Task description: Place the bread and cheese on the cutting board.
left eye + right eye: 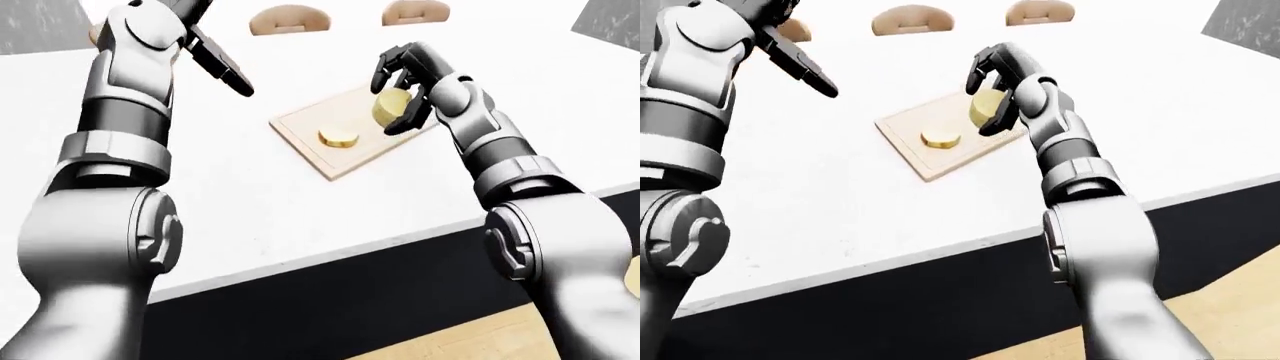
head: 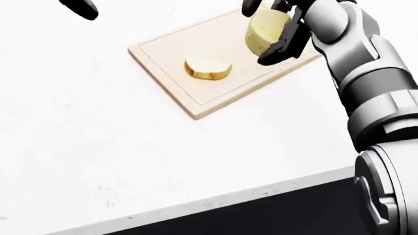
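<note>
A light wooden cutting board (image 2: 166, 63) lies on the white counter. A round slice with a browner rim, the bread (image 2: 208, 67), lies flat near the board's middle. My right hand (image 2: 273, 35) is shut on a pale yellow thick piece, the cheese (image 2: 262, 29), and holds it tilted just above the right part of the board. My left hand (image 1: 222, 66) is raised above the counter, left of the board, with fingers stretched out and empty.
The white counter (image 1: 300, 210) has its near edge (image 1: 350, 251) low in the eye views, with a dark panel and wooden floor (image 1: 470, 337) below. Three wooden chair backs (image 1: 288, 19) stand past the counter's far side.
</note>
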